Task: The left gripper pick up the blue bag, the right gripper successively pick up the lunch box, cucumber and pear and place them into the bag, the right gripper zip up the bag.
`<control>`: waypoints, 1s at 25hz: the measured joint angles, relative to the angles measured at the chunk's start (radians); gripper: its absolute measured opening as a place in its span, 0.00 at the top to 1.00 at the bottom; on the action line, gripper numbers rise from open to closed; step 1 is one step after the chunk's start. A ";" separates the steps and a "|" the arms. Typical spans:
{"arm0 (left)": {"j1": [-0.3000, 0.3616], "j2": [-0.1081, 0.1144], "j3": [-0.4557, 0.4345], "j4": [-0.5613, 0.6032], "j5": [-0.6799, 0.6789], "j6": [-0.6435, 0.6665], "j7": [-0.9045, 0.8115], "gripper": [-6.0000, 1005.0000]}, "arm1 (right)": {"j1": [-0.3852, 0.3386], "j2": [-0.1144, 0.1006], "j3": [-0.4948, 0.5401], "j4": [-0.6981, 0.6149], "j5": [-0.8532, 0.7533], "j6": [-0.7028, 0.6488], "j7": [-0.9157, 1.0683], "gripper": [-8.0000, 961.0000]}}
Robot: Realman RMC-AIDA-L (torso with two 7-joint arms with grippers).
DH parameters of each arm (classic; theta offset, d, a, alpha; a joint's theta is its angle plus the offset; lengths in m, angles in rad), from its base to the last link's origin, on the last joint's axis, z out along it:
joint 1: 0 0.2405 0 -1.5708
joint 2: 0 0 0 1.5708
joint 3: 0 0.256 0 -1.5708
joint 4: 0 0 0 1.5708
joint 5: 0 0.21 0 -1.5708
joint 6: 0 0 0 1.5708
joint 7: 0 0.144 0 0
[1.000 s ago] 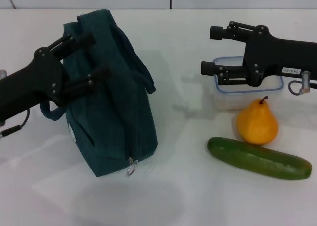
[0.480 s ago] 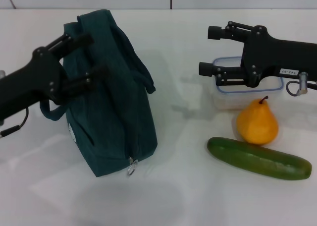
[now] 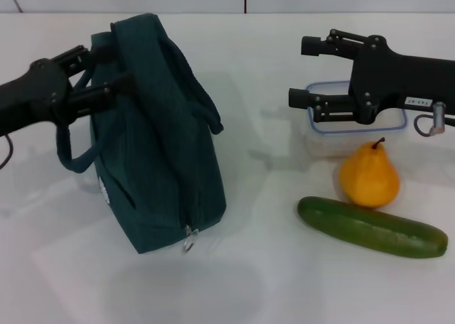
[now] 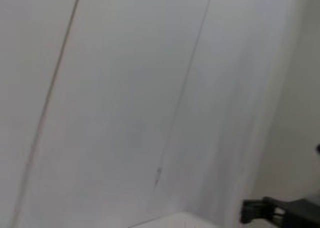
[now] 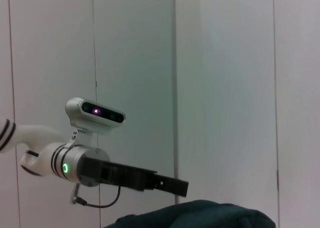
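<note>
The soft dark teal-blue fabric bag [image 3: 160, 136] stands upright, long axis running away from the camera, zipper pull nearest, both black claws, left [image 3: 106, 72] and right [image 3: 300, 72], spread open, gripping nothing

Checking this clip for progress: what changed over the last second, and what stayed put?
The left gripper pulled back toward the robot's left and farther up the table, its open fingers now at the blue bag's top left edge, gripping nothing. The right gripper hardly moved, open above the lunch box. Bag, pear and cucumber stayed put.
</note>
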 joint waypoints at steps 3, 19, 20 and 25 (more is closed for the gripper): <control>0.056 -0.068 -0.158 0.178 0.179 -0.029 -0.121 0.12 | 0.001 0.000 0.000 -0.001 0.000 0.002 0.000 0.11; 0.126 -0.247 -0.385 0.448 0.538 -0.055 -0.388 0.12 | 0.003 0.010 0.000 -0.004 0.001 0.003 0.001 0.11; 0.128 -0.248 -0.384 0.445 0.547 -0.070 -0.388 0.12 | 0.004 0.010 0.000 -0.004 0.001 0.003 0.001 0.11; 0.128 -0.250 -0.381 0.443 0.570 -0.095 -0.381 0.13 | 0.006 0.012 0.000 -0.004 0.001 0.003 0.001 0.11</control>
